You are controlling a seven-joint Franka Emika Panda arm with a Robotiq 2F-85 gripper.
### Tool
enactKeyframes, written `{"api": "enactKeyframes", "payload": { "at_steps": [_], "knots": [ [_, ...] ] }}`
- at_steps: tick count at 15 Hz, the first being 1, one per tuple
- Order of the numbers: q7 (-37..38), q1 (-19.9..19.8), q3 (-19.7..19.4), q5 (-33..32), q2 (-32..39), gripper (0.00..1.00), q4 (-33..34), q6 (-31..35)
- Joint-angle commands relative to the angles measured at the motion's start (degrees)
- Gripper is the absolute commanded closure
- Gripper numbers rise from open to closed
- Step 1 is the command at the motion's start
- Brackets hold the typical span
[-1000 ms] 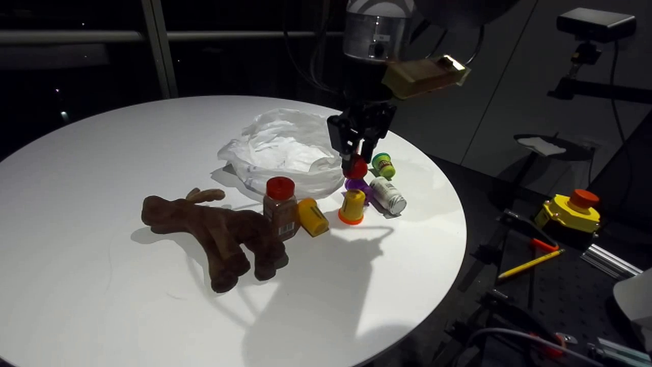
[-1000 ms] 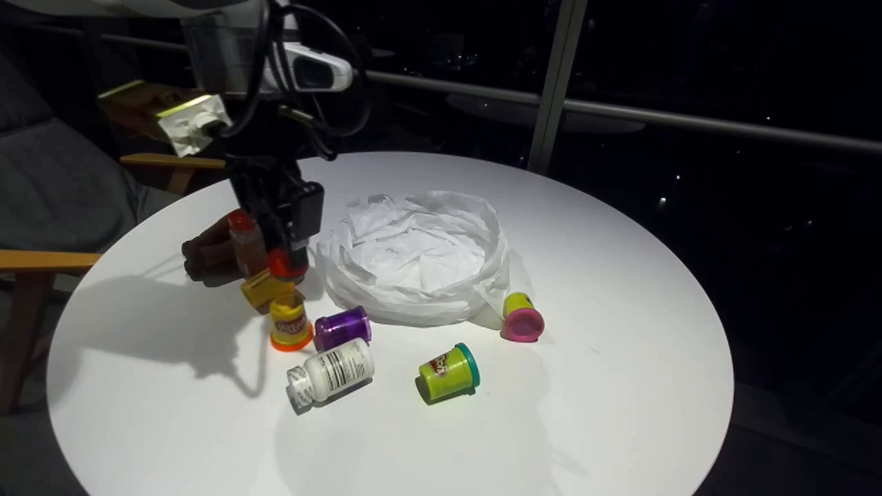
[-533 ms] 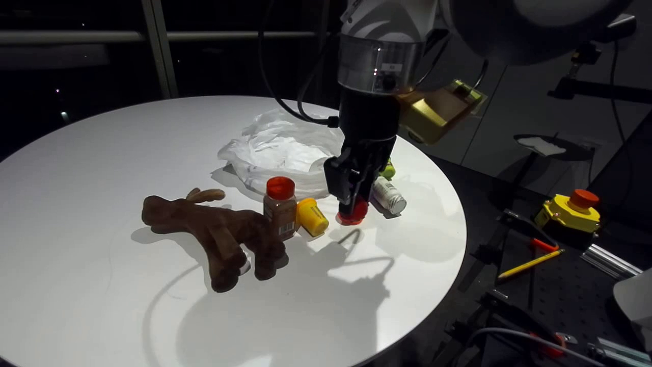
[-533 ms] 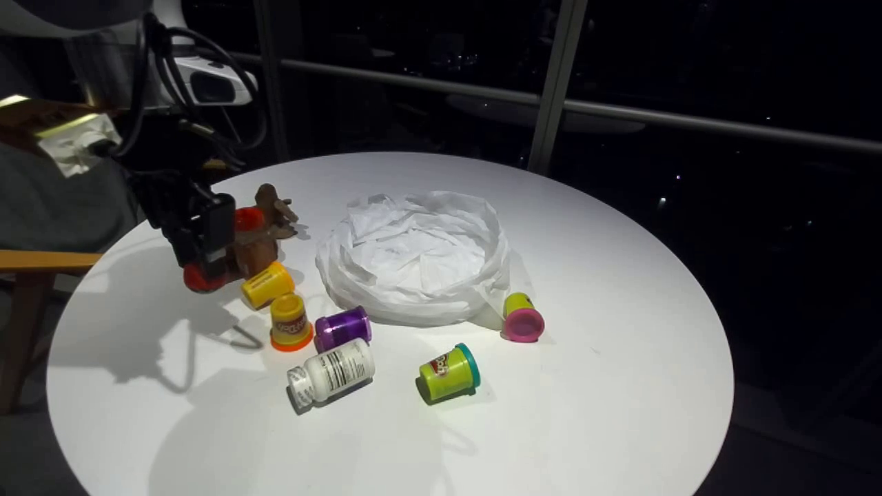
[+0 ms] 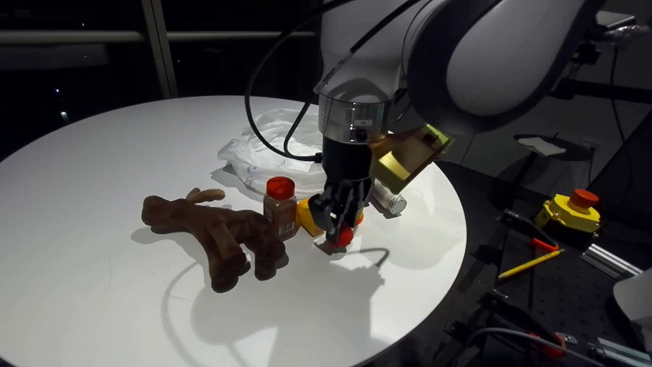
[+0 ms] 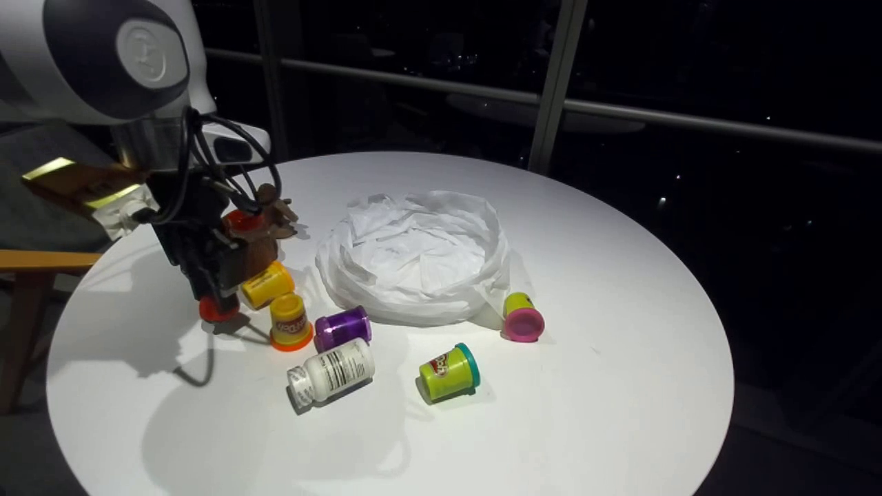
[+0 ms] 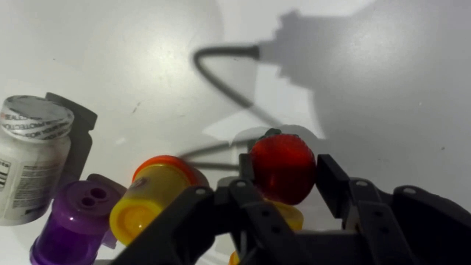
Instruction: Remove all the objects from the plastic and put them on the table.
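The room was dark beyond the round white table (image 6: pixel 606 413), a grey post (image 6: pixel 557 83) rising past its far edge. My claw (image 7: pixel 284 165) held a red toy fruit (image 5: pixel 344 237) low by the table, jaws snug against both its sides; whether the fruit touched the top I could not tell. Only the wrist view gave me its green leafy crown. In both exterior views the plastic bag (image 6: pixel 420 306) stood farther off, wrinkled and gaping, apart from my claw. The brown plush toy (image 5: pixel 219 229) lay at the left in an exterior view, its long limbs plain to see, just beside the upright red-capped bottle (image 5: pixel 280 216). Near that bottle a yellow tub (image 6: pixel 269 284) lay on its side, and a second yellow tub (image 6: pixel 289 322) stood on its orange lid. The wrist view alone showed me two holes in the end of the purple tub (image 6: pixel 342 328), which lay beside a white bottle (image 6: pixel 334 372). To the right of these, a green tub (image 6: pixel 446 374) and a pink-lidded tub (image 6: pixel 522 320), both on their sides, showed in an exterior view only. So did a yellow box (image 5: pixel 566 216) and a pencil (image 5: pixel 531 264), right of the table.
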Motion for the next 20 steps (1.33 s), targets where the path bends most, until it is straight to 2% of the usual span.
{"api": "enactKeyframes", "payload": {
  "at_steps": [1, 6, 7, 8, 10, 12, 14, 19, 20],
  "knots": [
    [-0.7, 1.7, -1.7, 0.7, 2.3, 0.81, 1.3, 2.2],
    [0.9, 4.2, -4.3, -1.8, 0.0, 0.8, -1.4, 2.0],
    [1.7, 5.0, -5.1, -2.5, -0.6, 0.35, -1.9, 1.7],
    [2.1, 5.5, -5.7, -2.8, -1.6, 0.33, -2.6, 1.4],
    [3.6, 5.9, -6.7, -2.8, -3.6, 0.18, -3.6, -0.4],
    [4.7, 4.4, -5.5, 1.0, -6.3, 0.01, -4.2, -3.4],
    [5.8, 3.0, -4.6, 3.3, -10.6, 0.0, -4.3, -7.7],
    [6.5, -1.2, -1.4, 8.8, -24.7, 0.0, -2.5, -25.6],
    [6.8, -2.0, -0.7, 7.6, -27.7, 0.0, -2.3, -29.4]
  ]
}}
